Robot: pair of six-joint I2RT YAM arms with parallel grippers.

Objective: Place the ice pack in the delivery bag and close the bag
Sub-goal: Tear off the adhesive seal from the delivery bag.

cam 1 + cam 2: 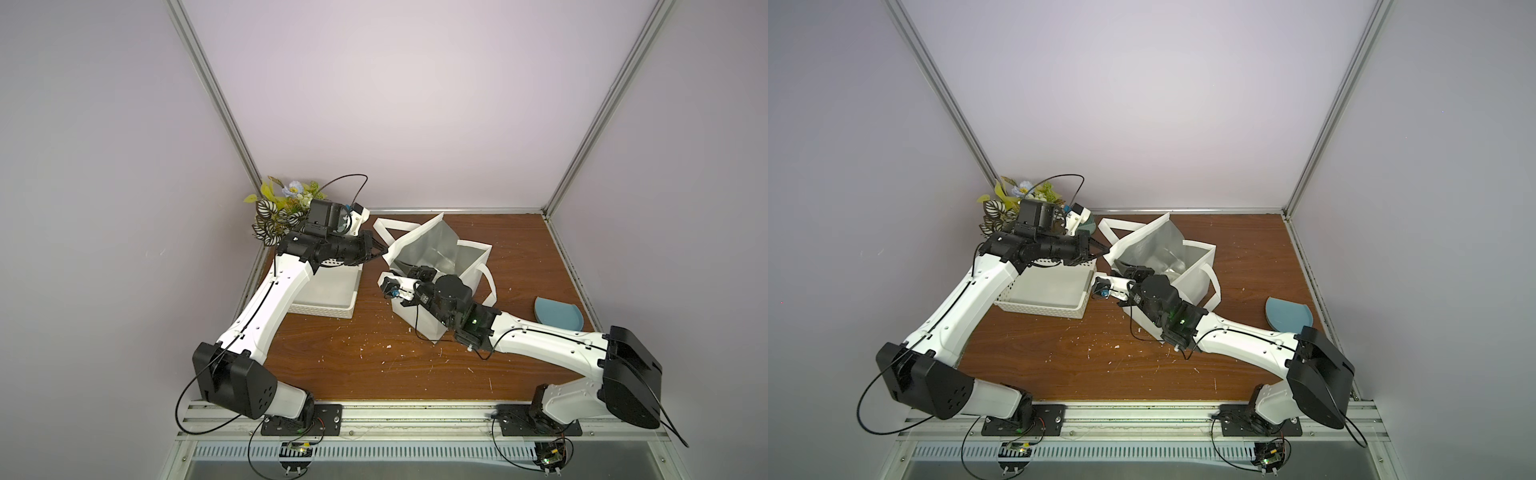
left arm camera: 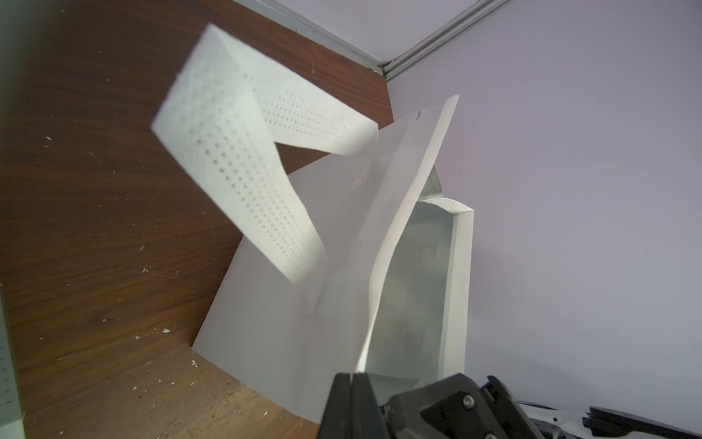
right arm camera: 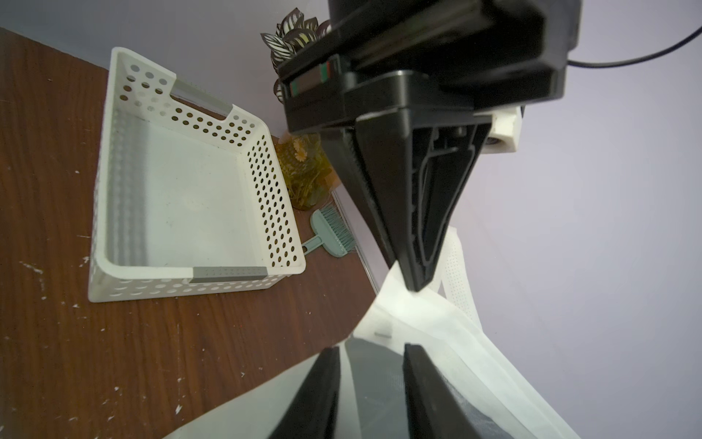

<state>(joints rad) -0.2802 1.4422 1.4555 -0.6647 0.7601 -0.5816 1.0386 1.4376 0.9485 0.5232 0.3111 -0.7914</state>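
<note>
"While the delivery bag (image 1: 409,322) has its flap lifted like that, is the ice pack in yet?"

"Hard to say. Left jaws are pinched together on the flap's edge, so the mouth gapes. Right jaws stand apart at the mouth, over the foil lining, with nothing between them."

"And the pack itself?"

"I can't find it: not on the desk (image 1: 374,357), not in the white basket (image 3: 266,182). Probably it's dropped inside, hidden behind the right wrist. If so, only backing out and releasing the flap are left."
</note>
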